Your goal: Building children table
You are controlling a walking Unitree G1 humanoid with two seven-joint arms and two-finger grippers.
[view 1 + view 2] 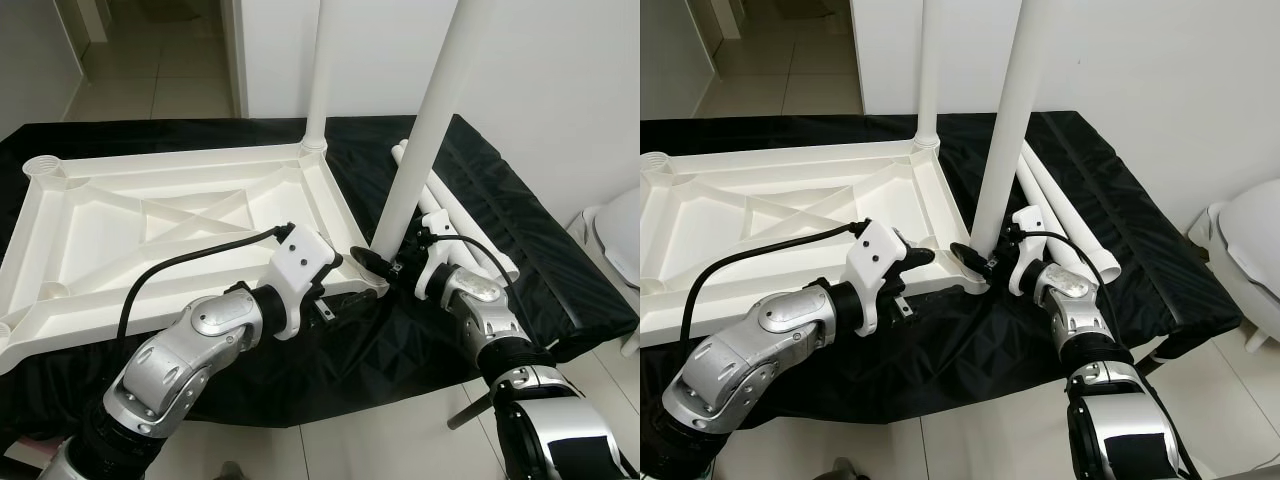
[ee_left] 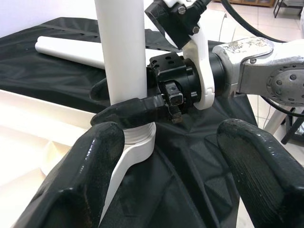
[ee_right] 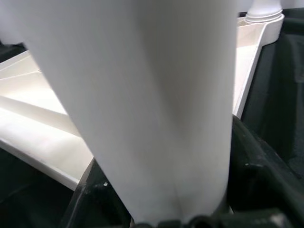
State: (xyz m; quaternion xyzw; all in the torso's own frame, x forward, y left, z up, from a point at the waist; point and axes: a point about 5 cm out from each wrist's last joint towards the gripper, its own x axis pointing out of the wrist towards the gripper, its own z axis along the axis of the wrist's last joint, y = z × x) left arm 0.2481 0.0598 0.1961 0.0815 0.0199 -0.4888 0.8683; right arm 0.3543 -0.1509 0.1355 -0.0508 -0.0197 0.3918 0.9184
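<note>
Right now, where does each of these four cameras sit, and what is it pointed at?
Left eye view: on the head, looking down at the upturned white tabletop; both silver arms show.
Right eye view: beside it, same scene.
Left wrist view: along the open left gripper toward the near table leg.
Right wrist view: pressed against that leg, right gripper clamped low on it.
All four share this leg.

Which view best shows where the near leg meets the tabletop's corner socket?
Left wrist view: the leg enters the socket collar, with the right claw clamped just above. The eye views show it small and partly hidden; the right wrist view shows the leg close up.
</note>
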